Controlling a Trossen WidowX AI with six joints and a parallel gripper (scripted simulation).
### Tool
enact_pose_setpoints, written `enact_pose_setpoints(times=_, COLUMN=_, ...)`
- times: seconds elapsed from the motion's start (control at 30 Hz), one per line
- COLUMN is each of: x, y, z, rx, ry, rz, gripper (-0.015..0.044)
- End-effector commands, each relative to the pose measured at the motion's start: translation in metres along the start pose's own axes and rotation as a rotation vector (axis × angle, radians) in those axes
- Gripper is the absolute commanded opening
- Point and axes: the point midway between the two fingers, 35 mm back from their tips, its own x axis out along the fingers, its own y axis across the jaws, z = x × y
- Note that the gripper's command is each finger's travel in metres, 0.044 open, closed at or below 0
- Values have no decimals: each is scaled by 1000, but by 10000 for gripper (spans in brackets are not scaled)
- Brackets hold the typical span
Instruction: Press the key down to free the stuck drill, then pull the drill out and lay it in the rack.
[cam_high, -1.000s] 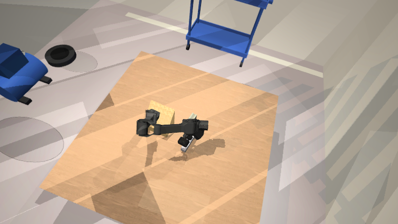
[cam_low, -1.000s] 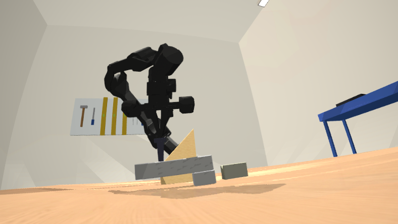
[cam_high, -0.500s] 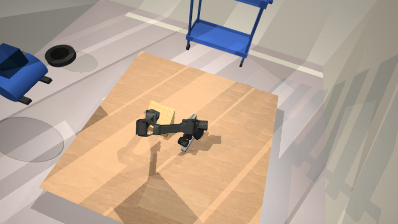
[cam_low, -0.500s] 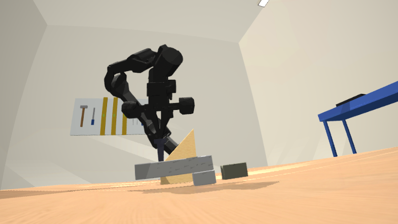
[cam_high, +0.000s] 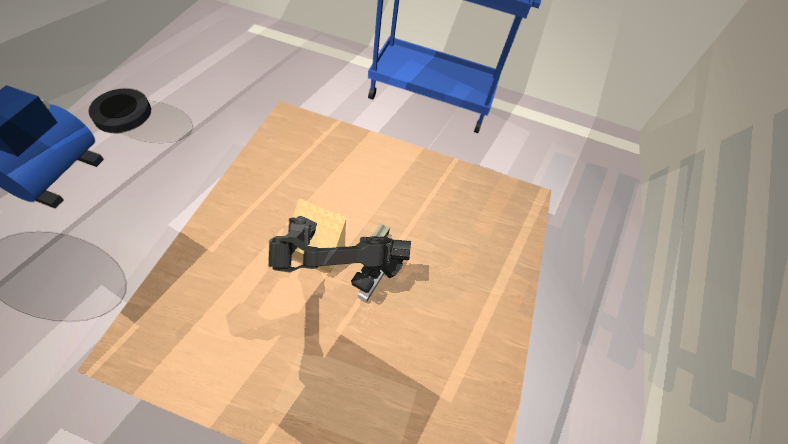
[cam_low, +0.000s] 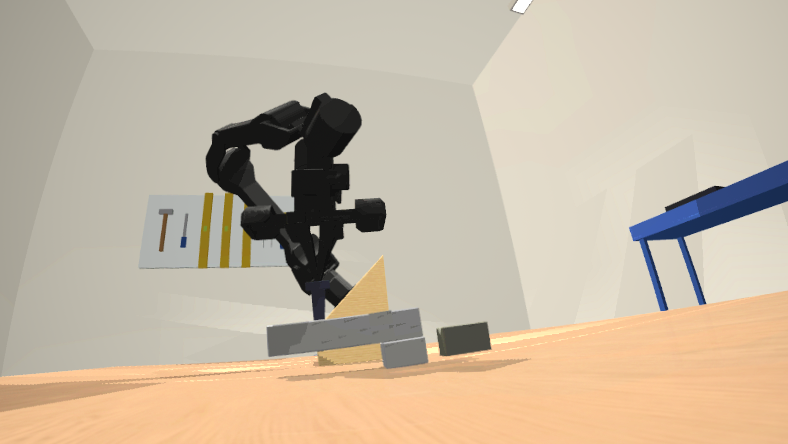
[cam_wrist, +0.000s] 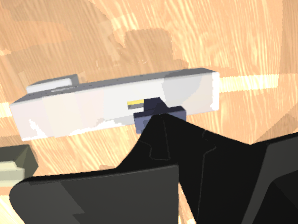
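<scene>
The dark blue key (cam_low: 318, 303) (cam_wrist: 142, 124) stands upright in the slot of a long grey block (cam_low: 352, 333) (cam_wrist: 65, 110), its wide head above the block's top. A small yellow piece (cam_wrist: 134, 103) shows in the slot beside the key. My gripper (cam_low: 318, 279) (cam_wrist: 159, 121) is shut and empty, pointing down with its fingertips at the top of the key's head. Whether they press on it I cannot tell. A small grey block (cam_low: 405, 352) (cam_wrist: 52, 84) sits low by the long block's end. I cannot make out the drill or the rack for certain.
A dark olive block (cam_low: 465, 339) (cam_wrist: 19, 159) lies past one end of the long grey block. A yellow wooden wedge (cam_high: 319, 216) (cam_low: 368, 297) stands behind, near the arm's base. A blue cart (cam_high: 435, 71) stands beyond the wooden surface (cam_high: 441, 341).
</scene>
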Motion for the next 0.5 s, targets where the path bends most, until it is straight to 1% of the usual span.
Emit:
enact_pose_setpoints(times=0.0, x=17, y=-1, z=-7, rx=0, ry=41, rz=-8, gripper=0)
enact_pose_setpoints(times=0.03, x=18, y=-1, z=-7, rx=0, ry=41, rz=-8, gripper=0)
enact_pose_setpoints(times=0.13, x=6, y=0, z=-4, rx=0, ry=40, rz=-6, gripper=79)
enact_pose_setpoints(times=0.33, x=-52, y=1, z=3, rx=0, ry=41, rz=-5, gripper=236)
enact_pose_setpoints(times=0.47, x=-55, y=1, z=3, rx=0, ry=41, rz=-5, gripper=341)
